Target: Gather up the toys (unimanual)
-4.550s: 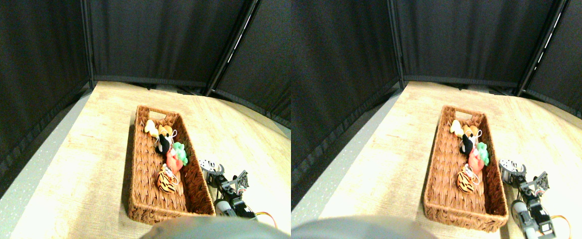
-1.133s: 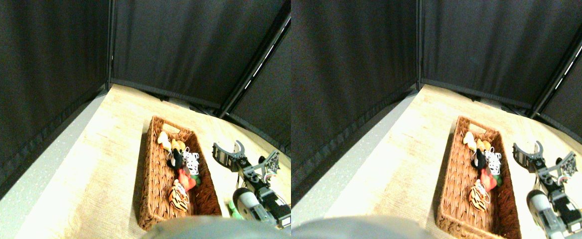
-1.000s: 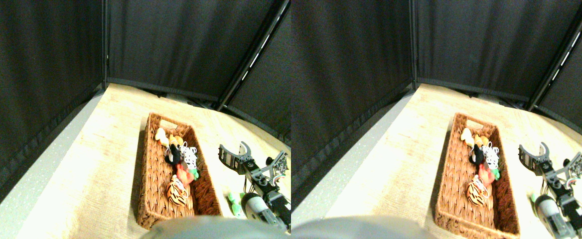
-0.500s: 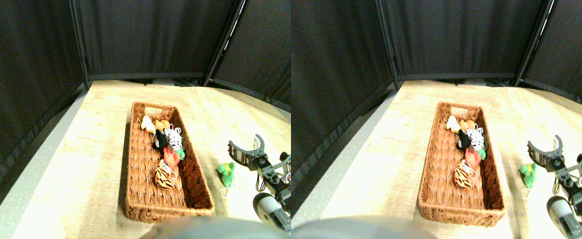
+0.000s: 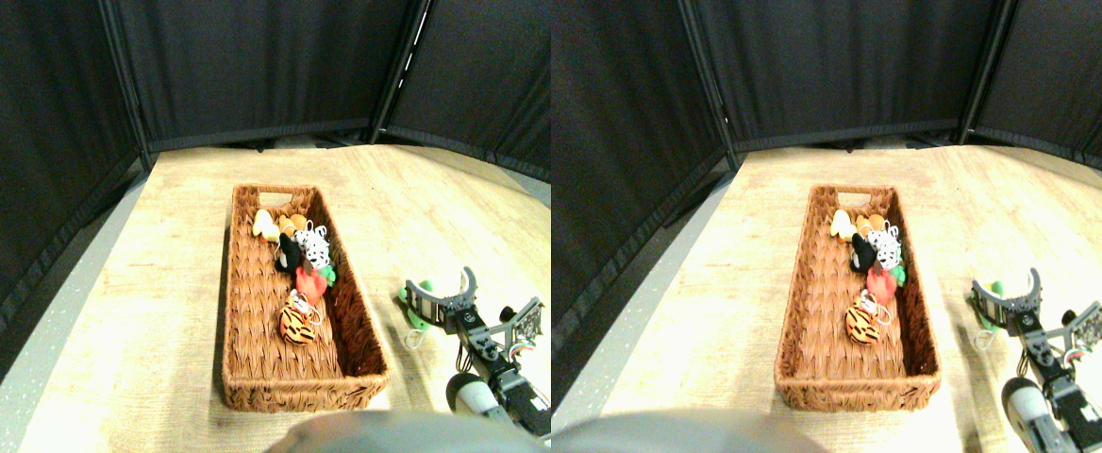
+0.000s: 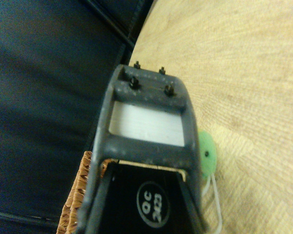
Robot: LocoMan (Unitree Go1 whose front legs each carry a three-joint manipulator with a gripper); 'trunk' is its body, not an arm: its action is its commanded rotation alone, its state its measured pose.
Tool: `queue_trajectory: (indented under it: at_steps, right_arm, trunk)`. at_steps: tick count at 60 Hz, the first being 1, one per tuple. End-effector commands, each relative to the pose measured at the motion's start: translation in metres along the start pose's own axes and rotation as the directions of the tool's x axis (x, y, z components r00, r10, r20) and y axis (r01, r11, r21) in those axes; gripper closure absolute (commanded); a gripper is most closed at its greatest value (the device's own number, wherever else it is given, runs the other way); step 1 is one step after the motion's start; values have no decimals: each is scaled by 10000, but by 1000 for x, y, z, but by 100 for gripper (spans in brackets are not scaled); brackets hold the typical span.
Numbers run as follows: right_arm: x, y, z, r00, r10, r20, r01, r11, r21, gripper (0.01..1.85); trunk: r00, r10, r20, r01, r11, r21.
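A long brown wicker basket [image 5: 254,326] lies on the pale wooden table. It holds several toys: a tiger [image 5: 297,324], a red one [image 5: 308,282], a black-and-white spotted one [image 5: 316,248], a black one [image 5: 286,253] and a yellow one [image 5: 263,226]. A green toy [image 5: 415,308] lies on the table right of the basket, with a white loop beside it. My right gripper [image 5: 439,289] stands open just over this toy, its left jaw partly hiding it. In the wrist view the green toy [image 6: 207,158] peeks out from behind the jaw frame, across from the basket corner [image 6: 74,207].
Black curtain panels [image 5: 249,66] close off the far and left sides of the table. A grey floor strip [image 5: 32,349] runs along the table's left edge. Bare tabletop [image 5: 438,208] stretches to the right of the basket.
The camera has swung, shifting the whole picture. A spotted toy is in the basket that was absent 4.5 s ago. My gripper, beside the green toy half a second ago, now stands over it.
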Motion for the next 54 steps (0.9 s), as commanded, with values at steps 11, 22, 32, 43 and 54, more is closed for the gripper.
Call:
queue_trajectory:
  at_steps: [11, 22, 32, 43, 54]
  right_arm:
    - [5, -14, -4, 9990, -292, 350, 273, 9983, 520, 109]
    - [11, -26, -4, 9973, -553, 474, 517, 9960, 730, 105]
    - [19, -38, -4, 9884, -1260, 849, 1193, 9897, 795, 110]
    - [31, -50, -4, 9859, -1458, 822, 1406, 9879, 657, 103]
    - [37, -51, -4, 9793, -1753, 1009, 1632, 9795, 1180, 117]
  trunk:
    - [9998, -147, 158, 148, 9998, -97]
    - [9998, -137, 158, 138, 9999, -92]
    - [9998, -63, 184, 66, 9998, -200]
    - [9999, 38, 157, -33, 9996, -283]
    - [9999, 65, 151, -60, 9994, -344]
